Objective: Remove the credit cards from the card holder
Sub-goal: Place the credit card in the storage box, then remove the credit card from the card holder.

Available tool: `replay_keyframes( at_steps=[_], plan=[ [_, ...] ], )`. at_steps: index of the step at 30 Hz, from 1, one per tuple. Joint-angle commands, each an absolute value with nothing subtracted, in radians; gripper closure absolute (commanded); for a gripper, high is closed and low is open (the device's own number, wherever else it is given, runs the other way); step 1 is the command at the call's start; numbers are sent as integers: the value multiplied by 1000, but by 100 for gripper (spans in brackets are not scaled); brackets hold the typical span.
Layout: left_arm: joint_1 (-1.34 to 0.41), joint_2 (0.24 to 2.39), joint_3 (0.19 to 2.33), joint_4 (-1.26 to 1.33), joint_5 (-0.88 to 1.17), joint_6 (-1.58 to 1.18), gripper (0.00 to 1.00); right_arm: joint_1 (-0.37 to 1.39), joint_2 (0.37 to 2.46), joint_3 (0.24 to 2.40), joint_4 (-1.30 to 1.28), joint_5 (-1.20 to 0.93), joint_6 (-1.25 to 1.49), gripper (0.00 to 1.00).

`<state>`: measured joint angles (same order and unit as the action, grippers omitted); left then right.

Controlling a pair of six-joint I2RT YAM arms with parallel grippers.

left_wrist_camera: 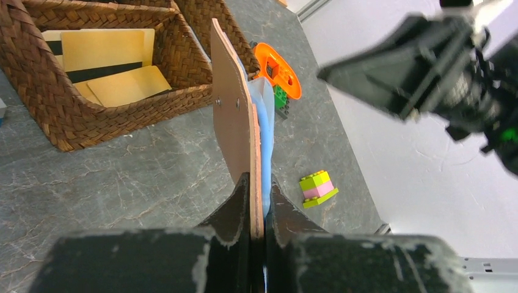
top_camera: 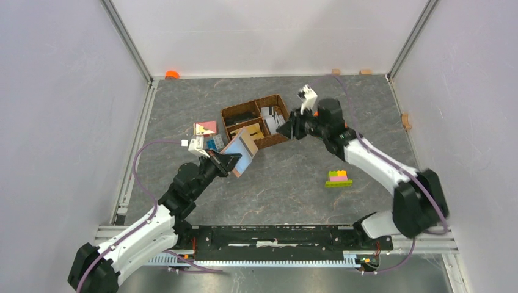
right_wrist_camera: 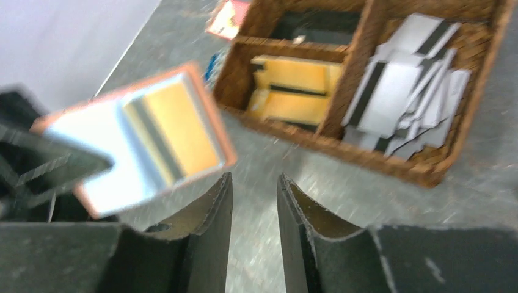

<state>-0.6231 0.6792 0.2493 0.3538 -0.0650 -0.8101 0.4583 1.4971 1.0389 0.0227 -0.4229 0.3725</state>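
**Top external.** Left tool (top_camera: pixel 231 160) is clamped on the card holder (top_camera: pixel 243 151). The holder is held open above the tabletop (top_camera: pixel 293 183), just in front of the woven basket (top_camera: pixel 250 102). Right tool (top_camera: pixel 286 129) sits at the basket's right-hand compartment, over a heap of grey credit cards (top_camera: pixel 273 115). Its fingers are too small here to read.

**Left wrist.** The holder is seen edge-on and upright. Both fingers (left_wrist_camera: pixel 235 207) press flat against its lower edge in a firm pinch. Pale blue sleeves fan out on the far side. The nearest basket compartment holds yellow cards (left_wrist_camera: pixel 104 61). The right tool hangs up and to the right, well apart from the holder.

**Right wrist (blurred).** This tool's fingers stand apart with nothing between them. The holder's open face is turned toward this camera, and one yellow striped card (right_wrist_camera: pixel 168 131) sits in its sleeve. The grey cards lie loose and overlapping in their compartment.

**Judgement.**
- **Step in hand:** between extractions. The right tool is empty beside the basket and at least one card remains in the holder.
- **Next move:** bring the right tool across to the holder's open face and line its fingers up with the yellow card's exposed edge. Then pinch that thin edge and draw along the sleeve while the left tool holds steady.
- **Open point:** the blur hides how much of the card's edge stands proud.
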Motion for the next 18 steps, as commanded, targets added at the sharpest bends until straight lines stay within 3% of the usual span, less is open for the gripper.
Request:
replay_keyframes(
  at_steps=[1,4,7,9,15,18],
  plan=[
    [-620,678,249,448,-22,-763,98,471,1264,719,293,-528,404,59],
    [-621,691,236,494,-5,-766,98,470,1132,566,335,-450,384,50],
    [-620,676,216,527,-5,-763,98,470,1068,492,380,-430,402,24],
    [-620,655,199,543,-10,-761,98,471,1049,449,388,-340,428,16],
    [-620,701,193,643,83,-764,98,466,1022,319,587,-348,509,2],
    [-620,765,203,730,179,-768,98,465,995,251,699,-351,542,2]
  ],
)
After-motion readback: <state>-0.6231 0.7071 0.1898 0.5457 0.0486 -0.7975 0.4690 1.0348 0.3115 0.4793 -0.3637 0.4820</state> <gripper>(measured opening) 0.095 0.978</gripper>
